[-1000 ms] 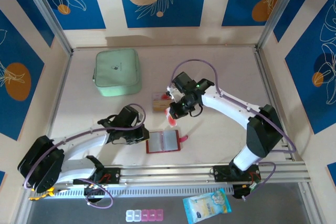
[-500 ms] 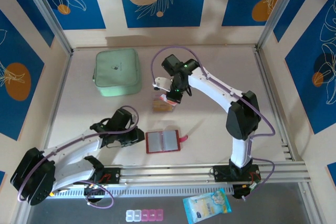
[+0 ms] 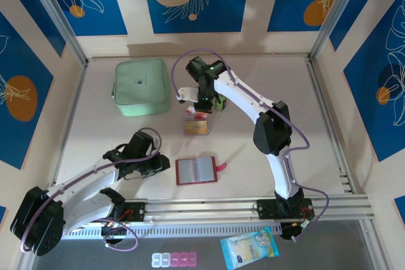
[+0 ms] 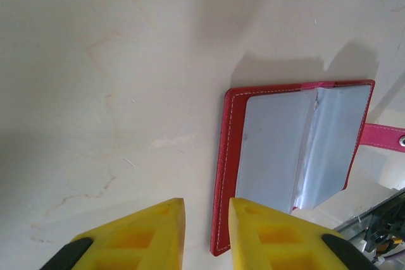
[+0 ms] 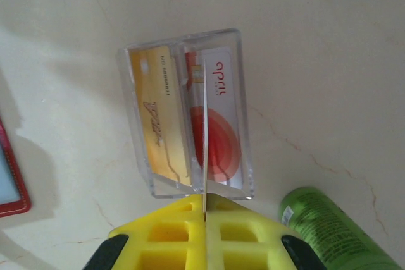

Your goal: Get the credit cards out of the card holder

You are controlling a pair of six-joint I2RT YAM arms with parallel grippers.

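My right gripper (image 5: pixel 205 212) is clenched on a thin piece (image 5: pixel 204 124) that I see edge-on (card or clear plastic, I cannot tell). It hangs directly above the orange card (image 5: pixel 155 112) and the white card (image 5: pixel 224 124), which lie side by side within the outline of a clear cover (image 5: pixel 171 186) on the table (image 5: pixel 316 61). I judge the step is to lay the piece down: I should lower it close, tilt it flat, then release, keeping away from the green bottle (image 5: pixel 329 232) nearby. The holder (image 4: pixel 278 150) lies open, well apart from the cards, just beside my left gripper (image 4: pixel 207 219), whose fingers are slightly parted and empty. The white card says "april" in red; the orange card's digits are too small to read.
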